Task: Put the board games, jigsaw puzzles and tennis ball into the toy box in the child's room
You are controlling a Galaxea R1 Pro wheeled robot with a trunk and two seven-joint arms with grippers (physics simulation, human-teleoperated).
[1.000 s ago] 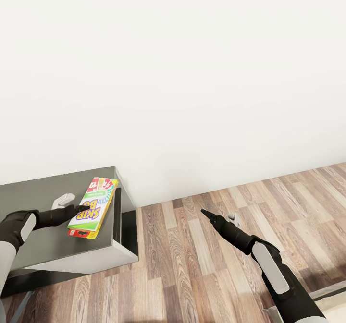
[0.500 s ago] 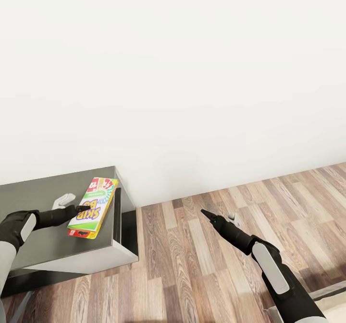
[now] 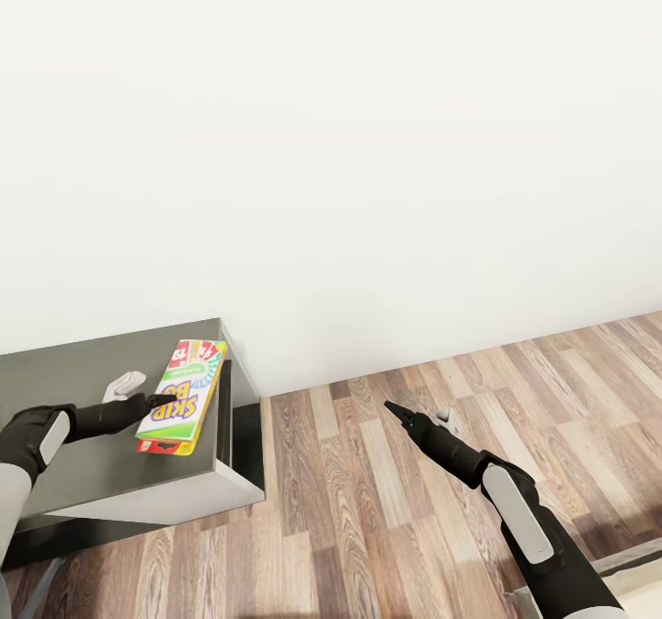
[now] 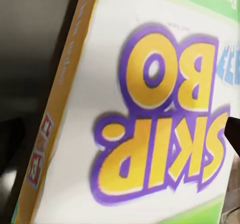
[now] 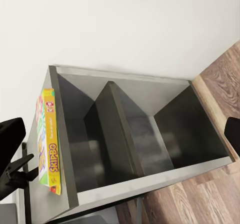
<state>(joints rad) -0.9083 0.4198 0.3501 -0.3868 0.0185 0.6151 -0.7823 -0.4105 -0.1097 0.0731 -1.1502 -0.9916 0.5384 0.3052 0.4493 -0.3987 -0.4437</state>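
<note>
The board game (image 3: 178, 396), a flat box with a yellow edge and big purple-and-yellow lettering on its white cover, lay over the dark grey top of a low cabinet (image 3: 83, 476), close to the end nearest the wall corner. From where I stood it looked flat on the top, though I could not be sure.

Going down in size: a white wall (image 3: 331, 141) took up most of the room's far side, and wood-plank flooring (image 3: 386, 509) ran beside the cabinet. In the right wrist view the cabinet (image 5: 135, 134) had open compartments split by a divider, with the box (image 5: 48, 139) along one edge of the top.

The left gripper (image 3: 158, 401) had its dark fingers spread wide above the box, not gripping it. The close wrist picture (image 4: 150, 109) showed the cover at a slant, with one dark fingertip (image 4: 233, 134) at its margin.

The right gripper (image 3: 393, 409) hung over the floor, holding nothing; whether its fingers were spread or pressed together I could not tell.

To carry on well, I judged the box should be lifted level, since a thin edge pinch lets a flat box droop or twist. The arm should clear the cabinet's edge before the robot turned away toward the table.
</note>
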